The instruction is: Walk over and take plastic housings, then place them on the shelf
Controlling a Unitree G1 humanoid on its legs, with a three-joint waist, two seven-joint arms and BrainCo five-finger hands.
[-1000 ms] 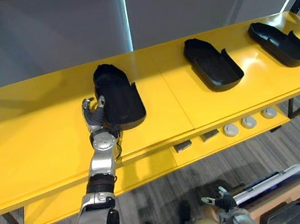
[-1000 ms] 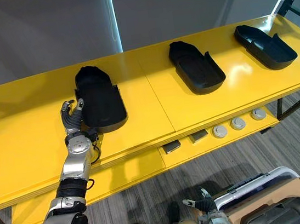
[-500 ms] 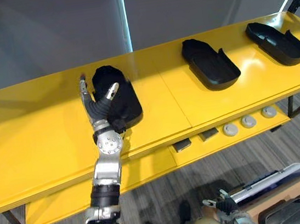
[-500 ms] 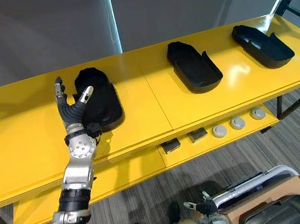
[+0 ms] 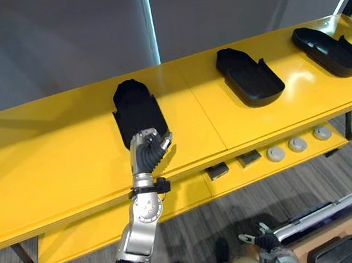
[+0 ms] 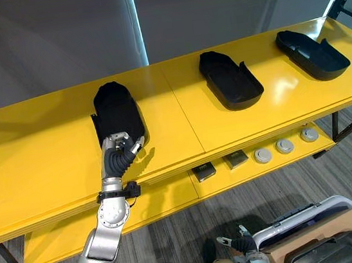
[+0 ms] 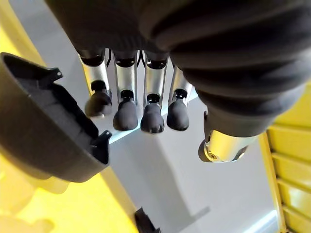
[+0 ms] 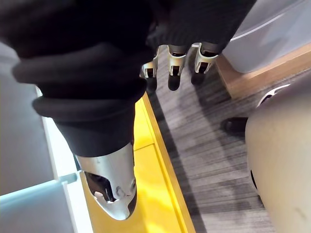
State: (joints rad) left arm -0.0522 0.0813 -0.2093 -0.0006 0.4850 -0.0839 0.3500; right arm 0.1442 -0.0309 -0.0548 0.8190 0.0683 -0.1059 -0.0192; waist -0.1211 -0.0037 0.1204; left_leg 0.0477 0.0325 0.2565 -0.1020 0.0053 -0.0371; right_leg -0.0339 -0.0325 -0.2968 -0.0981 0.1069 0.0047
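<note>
Left robot hand has pulled back off the housing, which lies on the shelf just beyond its fingertips. Fingers relaxed, empty. Right robot hand idle, low, loose. Retract straight, don't clip the near rim.

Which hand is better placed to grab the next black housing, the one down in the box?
Right, probably. The right hand hangs low, open, beside the box holding that housing; the left hand is up at the shelf.
</note>
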